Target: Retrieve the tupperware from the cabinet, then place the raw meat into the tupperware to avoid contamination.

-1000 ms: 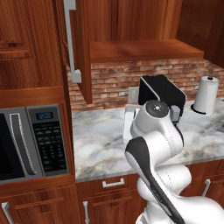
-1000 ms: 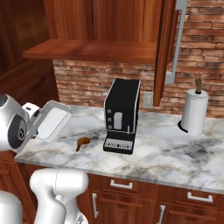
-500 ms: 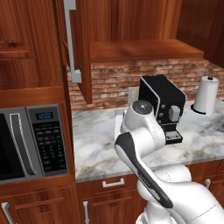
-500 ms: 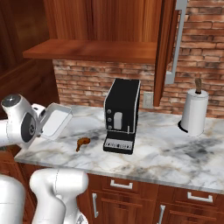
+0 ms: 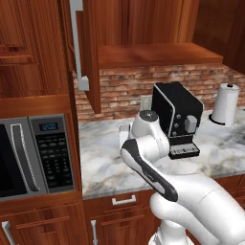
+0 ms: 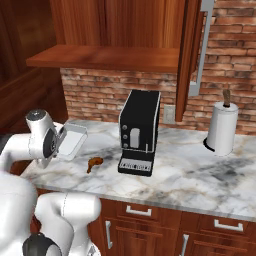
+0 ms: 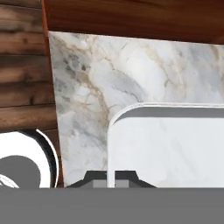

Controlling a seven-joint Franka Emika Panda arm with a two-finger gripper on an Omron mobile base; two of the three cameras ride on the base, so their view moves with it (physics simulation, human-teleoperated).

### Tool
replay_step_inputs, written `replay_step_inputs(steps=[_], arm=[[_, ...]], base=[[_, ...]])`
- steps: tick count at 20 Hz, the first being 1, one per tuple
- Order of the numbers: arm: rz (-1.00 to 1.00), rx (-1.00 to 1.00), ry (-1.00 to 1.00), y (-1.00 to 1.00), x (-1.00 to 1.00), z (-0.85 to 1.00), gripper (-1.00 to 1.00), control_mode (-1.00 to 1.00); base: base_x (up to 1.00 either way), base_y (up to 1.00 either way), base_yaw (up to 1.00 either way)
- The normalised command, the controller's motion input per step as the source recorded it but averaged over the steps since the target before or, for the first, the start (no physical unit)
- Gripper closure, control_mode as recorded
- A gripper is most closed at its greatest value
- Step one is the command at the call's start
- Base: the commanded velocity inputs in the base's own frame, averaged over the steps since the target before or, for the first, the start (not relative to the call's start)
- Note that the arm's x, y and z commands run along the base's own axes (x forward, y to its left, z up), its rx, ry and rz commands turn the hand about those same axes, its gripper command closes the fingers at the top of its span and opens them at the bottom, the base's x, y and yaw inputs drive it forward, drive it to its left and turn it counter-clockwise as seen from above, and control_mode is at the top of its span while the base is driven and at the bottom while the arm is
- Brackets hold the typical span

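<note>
Down at the near edge of the hand view the two-finger gripper [image 7: 111,178] sits pressed nearly together, pinching the rim of the small shallow white rectangular tupperware [image 7: 170,146], whose rounded corner and low wall stand out against the grey-veined white marble counter [image 7: 87,74] beneath. From the right base view the same white container [image 6: 71,141] hangs tilted off the end of the white arm, open face turned outward, clear above the countertop [image 6: 200,175] near its left end; the fingers themselves are too small to make out here, so the exact contact spot is hard to call. Just beyond and lower, the tiny reddish-brown drumstick-shaped raw meat [image 6: 93,162] lies on the marble, apart from the container and just beside the drip tray of the black box-shaped coffee machine [image 6: 139,131]. In the left base view the arm's elbow blocks the hand, with that coffee machine [image 5: 178,117] right behind it. Further right on the counter stands a white paper towel roll on a dark upright holder [image 6: 222,128], well apart from the machine. Behind everything runs the red brick backsplash [image 6: 95,95], and above it the dark reddish-brown wooden upper cabinet [image 6: 120,30], its door [image 6: 192,50] swung open, long silver bar handle [image 6: 204,47] facing out.
</note>
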Motion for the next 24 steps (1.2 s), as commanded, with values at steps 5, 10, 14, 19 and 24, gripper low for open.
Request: replay_step_inputs(steps=[5,10,14,19,24], arm=[[-0.01,-0.04,0.01,0.02,0.49,-0.33,1.00,-1.00],[-0.07,-0.03,0.01,0.07,0.33,-0.27,1.00,-1.00],[-0.05,0.00,0.02,0.01,0.36,-0.27,1.00,-1.00],[-0.02,0.00,0.01,0.01,0.32,-0.25,1.00,-1.00],[0.00,0.00,0.00,0.08,0.28,-0.19,1.00,-1.00]], base=[[0.00,0.00,0.00],[0.00,0.00,0.00],[0.00,0.00,0.00],[0.00,0.00,0.00],[0.00,0.00,0.00]])
